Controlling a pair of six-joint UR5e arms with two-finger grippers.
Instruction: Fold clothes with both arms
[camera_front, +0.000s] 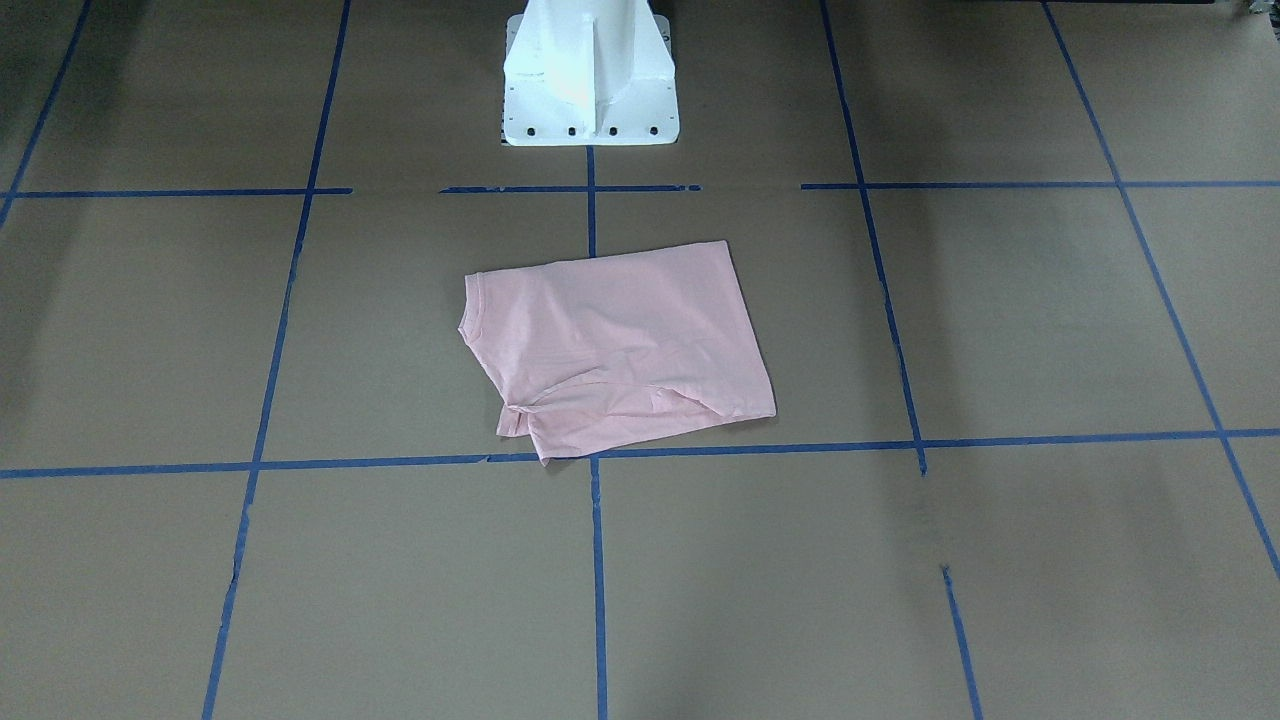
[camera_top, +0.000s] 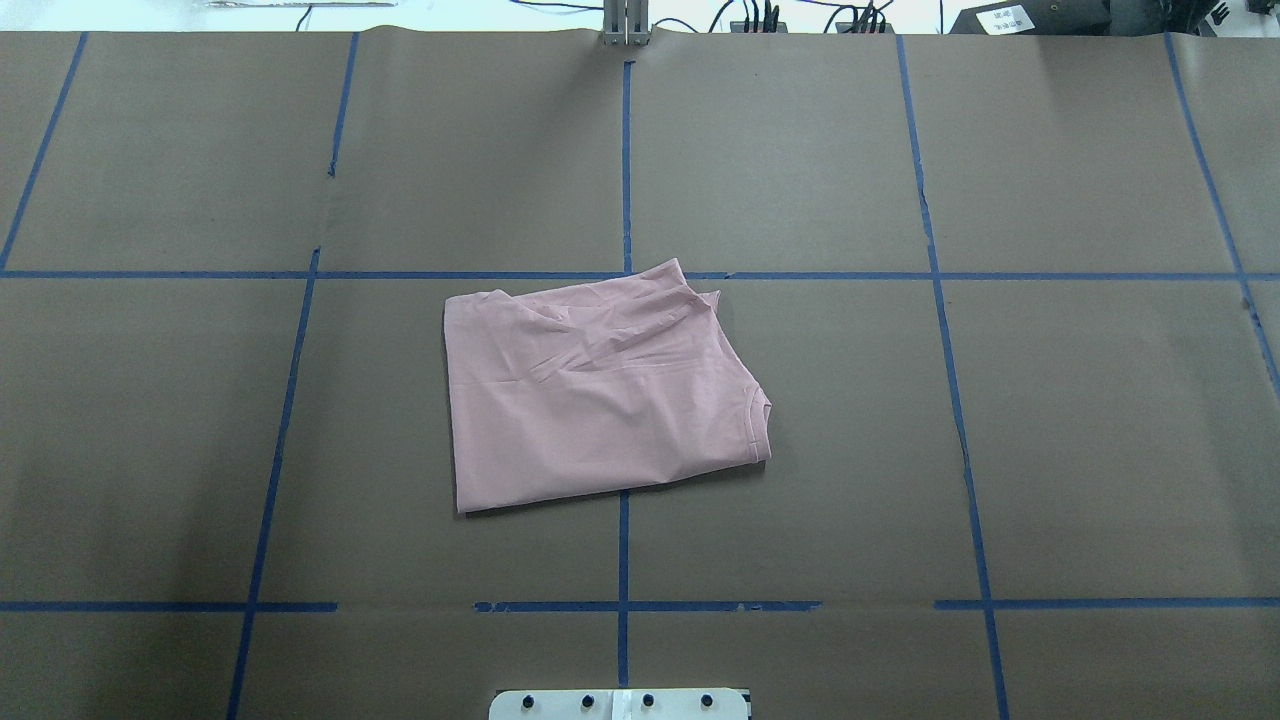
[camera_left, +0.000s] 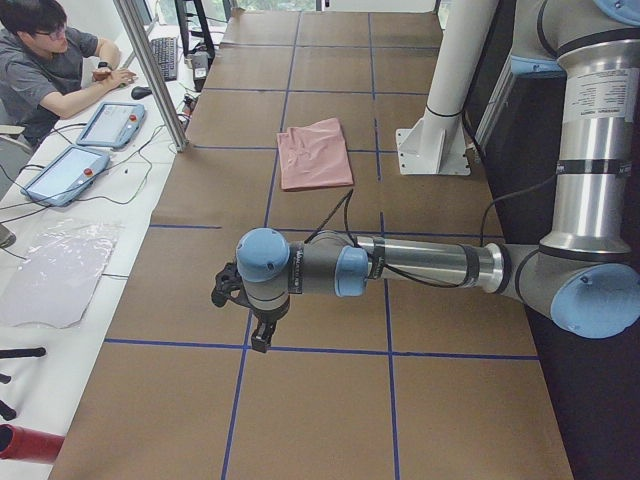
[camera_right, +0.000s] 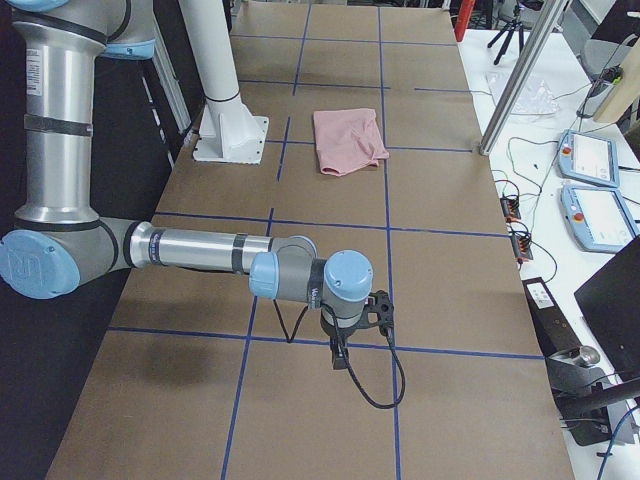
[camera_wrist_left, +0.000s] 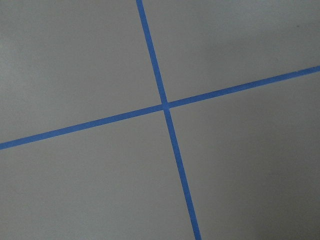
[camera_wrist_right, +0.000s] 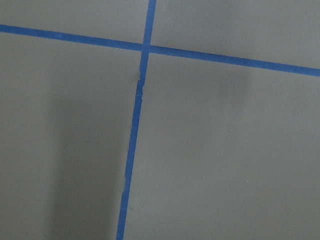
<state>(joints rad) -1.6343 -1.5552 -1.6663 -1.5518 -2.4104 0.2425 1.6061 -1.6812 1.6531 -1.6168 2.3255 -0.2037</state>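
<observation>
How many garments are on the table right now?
1: a folded pale pink fabric T-shirt, lying flat in front of the white metal pedestal. Anything folded inside it would be hidden.

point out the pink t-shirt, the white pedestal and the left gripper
pink T-shirt (camera_top: 600, 410), overhead exterior view, middle of the plain folded fabric
white pedestal (camera_front: 590, 100), exterior front-facing view, lower part of its base
left gripper (camera_left: 261, 340), exterior left view, between its fingertips

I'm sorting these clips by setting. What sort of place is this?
Probably a robotics lab: a brown-paper table gridded with blue tape, the left arm and right arm over it, and an operator beside control tablets.
</observation>
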